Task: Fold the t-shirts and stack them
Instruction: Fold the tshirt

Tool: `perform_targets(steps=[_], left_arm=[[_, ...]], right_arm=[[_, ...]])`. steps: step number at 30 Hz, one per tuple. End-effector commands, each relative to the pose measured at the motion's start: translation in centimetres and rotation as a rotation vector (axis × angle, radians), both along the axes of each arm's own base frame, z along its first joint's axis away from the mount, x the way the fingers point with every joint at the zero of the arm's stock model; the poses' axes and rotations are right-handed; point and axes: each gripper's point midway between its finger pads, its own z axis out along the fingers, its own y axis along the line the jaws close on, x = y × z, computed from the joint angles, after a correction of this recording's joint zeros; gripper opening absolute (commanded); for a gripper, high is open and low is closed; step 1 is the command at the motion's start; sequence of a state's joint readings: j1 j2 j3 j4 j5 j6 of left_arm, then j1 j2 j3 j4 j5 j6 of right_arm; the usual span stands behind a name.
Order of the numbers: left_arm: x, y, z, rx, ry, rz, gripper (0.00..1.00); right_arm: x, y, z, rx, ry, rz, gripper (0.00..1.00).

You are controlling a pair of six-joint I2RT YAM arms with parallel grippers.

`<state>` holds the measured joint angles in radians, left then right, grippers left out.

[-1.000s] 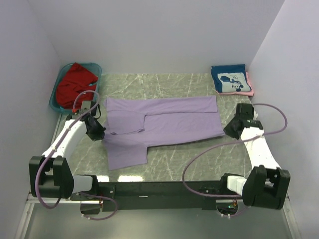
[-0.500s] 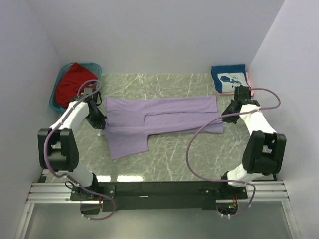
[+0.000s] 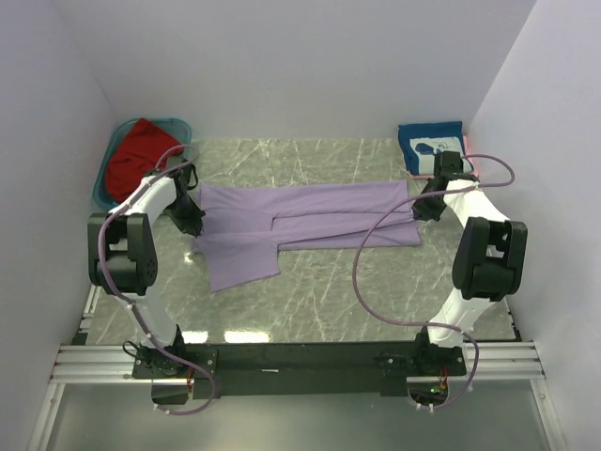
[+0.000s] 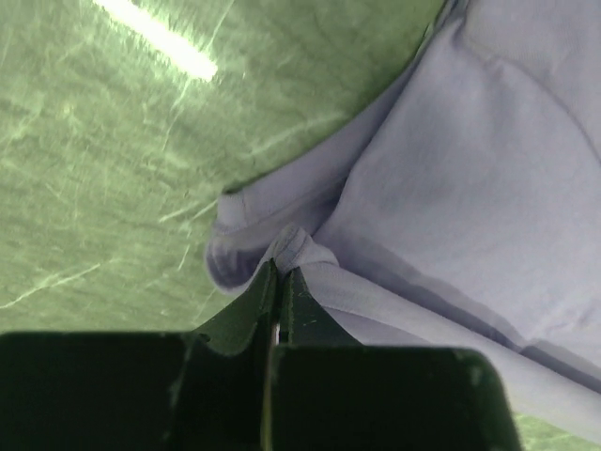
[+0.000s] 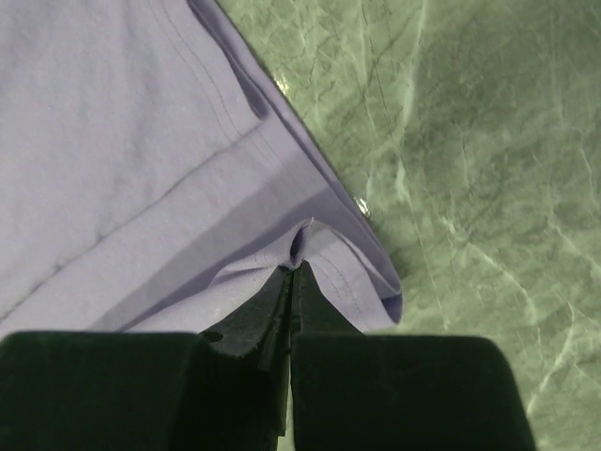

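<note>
The lavender-purple t-shirt (image 3: 310,225) lies spread across the table, partly folded lengthwise, one sleeve hanging toward the front left. My left gripper (image 3: 194,222) is shut on a pinch of its left edge, seen in the left wrist view (image 4: 282,268) on the purple cloth (image 4: 470,169). My right gripper (image 3: 423,209) is shut on a pinch of its right hem, seen in the right wrist view (image 5: 294,266) on the cloth (image 5: 113,122). The red t-shirt (image 3: 141,155) lies in the tub. The navy t-shirt with white graphic (image 3: 432,146) sits folded on the pink one (image 3: 470,160) at the back right.
A teal plastic tub (image 3: 111,160) stands at the back left corner. White walls close in on the left, back and right. The green marble tabletop (image 3: 329,291) shows bare in front of the shirt. Cables loop from both arms.
Both arms have swung away from the front toward the back, carrying the shirt's near edge up over the shirt. The shirt now looks narrower front to back.
</note>
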<state>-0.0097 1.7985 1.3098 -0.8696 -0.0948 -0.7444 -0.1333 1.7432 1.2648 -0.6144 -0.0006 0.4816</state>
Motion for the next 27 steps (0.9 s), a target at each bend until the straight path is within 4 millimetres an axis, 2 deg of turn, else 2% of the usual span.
perform_targets(steps=[1, 8, 18, 27], left_arm=[[2.4, 1.3, 1.3, 0.061, -0.066, 0.001, 0.01], [3.6, 1.6, 1.2, 0.079, -0.077, 0.006, 0.01], [4.0, 1.7, -0.2, 0.082, -0.067, 0.027, 0.03], [4.4, 1.7, -0.1, 0.083, -0.088, 0.028, 0.06]], right_arm=[[2.5, -0.9, 1.0, -0.041, -0.069, -0.005, 0.0], [3.4, -0.8, 0.0, -0.036, -0.06, -0.002, 0.0], [4.0, -0.9, -1.9, -0.031, -0.037, -0.009, 0.0], [4.7, -0.9, -1.8, -0.03, -0.049, -0.001, 0.01]])
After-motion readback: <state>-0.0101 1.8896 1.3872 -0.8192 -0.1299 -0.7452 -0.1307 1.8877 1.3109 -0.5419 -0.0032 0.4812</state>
